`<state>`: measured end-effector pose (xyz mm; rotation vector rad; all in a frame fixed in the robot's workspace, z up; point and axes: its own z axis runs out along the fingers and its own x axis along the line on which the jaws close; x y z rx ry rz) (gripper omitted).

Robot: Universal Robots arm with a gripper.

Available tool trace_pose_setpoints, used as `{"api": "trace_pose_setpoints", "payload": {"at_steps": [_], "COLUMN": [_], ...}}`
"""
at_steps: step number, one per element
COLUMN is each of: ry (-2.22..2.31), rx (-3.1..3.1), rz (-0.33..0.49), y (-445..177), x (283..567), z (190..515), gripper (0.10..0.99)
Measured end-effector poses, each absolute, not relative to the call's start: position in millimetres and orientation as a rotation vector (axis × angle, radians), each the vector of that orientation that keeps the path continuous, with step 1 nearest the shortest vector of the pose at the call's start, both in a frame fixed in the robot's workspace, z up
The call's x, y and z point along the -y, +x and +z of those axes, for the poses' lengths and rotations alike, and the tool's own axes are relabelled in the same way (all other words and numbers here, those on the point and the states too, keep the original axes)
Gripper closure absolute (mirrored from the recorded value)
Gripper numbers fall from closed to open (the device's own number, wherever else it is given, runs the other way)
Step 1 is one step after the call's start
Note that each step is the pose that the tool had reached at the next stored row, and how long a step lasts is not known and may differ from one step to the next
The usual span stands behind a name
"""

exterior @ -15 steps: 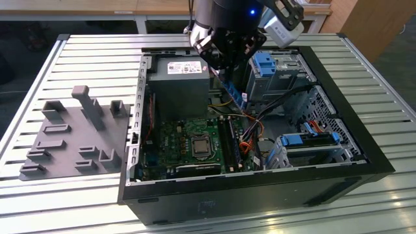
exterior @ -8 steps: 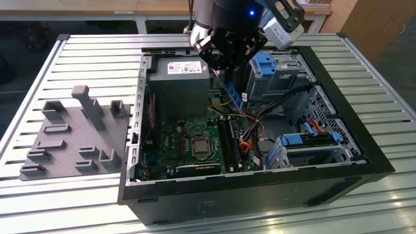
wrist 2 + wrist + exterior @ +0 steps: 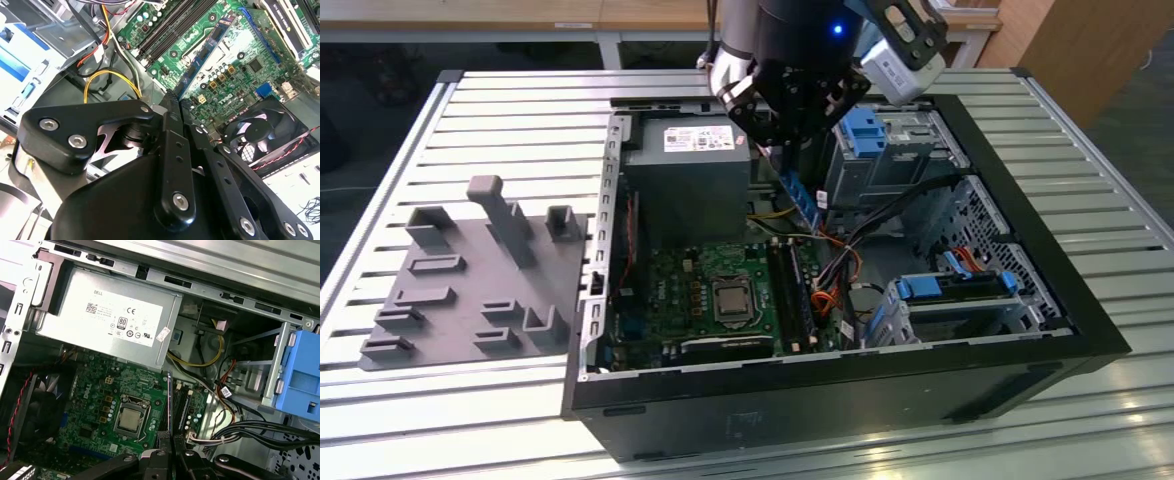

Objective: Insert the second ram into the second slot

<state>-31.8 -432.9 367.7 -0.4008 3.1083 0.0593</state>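
My gripper (image 3: 781, 150) hangs inside the open black computer case (image 3: 854, 400), near its back wall. It is shut on the second ram (image 3: 797, 195), a thin blue circuit-board stick pointing down from the fingertips. In the second wrist view the ram (image 3: 205, 55) reaches from the closed gripper (image 3: 175, 102) out over the green motherboard (image 3: 250, 45), beside the long dark memory slots (image 3: 167, 27). In the first wrist view the ram (image 3: 170, 405) shows edge-on above the slots (image 3: 184, 405), held clear of the board by the gripper (image 3: 171, 452).
A grey power supply (image 3: 687, 165) sits close beside the gripper. Bright-blue drive-bay clips (image 3: 865, 130) and bundled cables (image 3: 881, 215) lie on the other side. The CPU socket (image 3: 724, 300) and a fan (image 3: 265, 130) flank the slots. A grey fixture plate (image 3: 467, 280) lies outside the case.
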Motion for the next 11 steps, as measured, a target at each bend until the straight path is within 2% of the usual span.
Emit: {"api": "trace_pose_setpoints", "payload": {"at_steps": [11], "ry": [-0.341], "rx": [-3.115], "rz": [0.059], "y": [-31.8], "x": [432.9], "z": [367.7], "gripper": [0.953]}}
